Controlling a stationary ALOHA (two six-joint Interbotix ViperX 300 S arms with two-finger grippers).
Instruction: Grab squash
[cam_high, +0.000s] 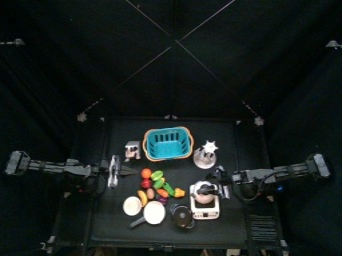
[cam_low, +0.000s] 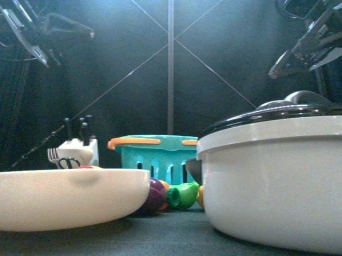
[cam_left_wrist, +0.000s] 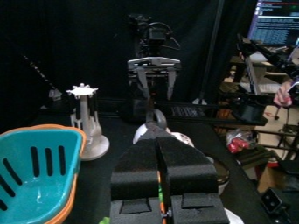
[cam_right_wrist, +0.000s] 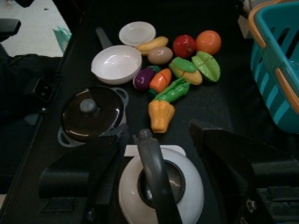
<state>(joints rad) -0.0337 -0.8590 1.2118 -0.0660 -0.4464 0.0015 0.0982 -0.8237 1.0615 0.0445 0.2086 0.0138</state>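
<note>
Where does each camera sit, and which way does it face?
Top: high overhead, facing down at the table; both arms show.
Front: table height, facing across bowl and pot; arms hang behind.
Left wrist: on the left arm, facing over the basket to the right gripper; own shut left gripper shows.
Right wrist: facing down at the squash; open jaws show.
Shared: top and front both show the basket.

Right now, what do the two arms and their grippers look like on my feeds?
Both arms are black with jointed segments. The left arm comes in from one side of the table and the right arm from the other. The left gripper has two flat black jaws with a thin gap between them. The right gripper has broad, blocky black jaws.
</note>
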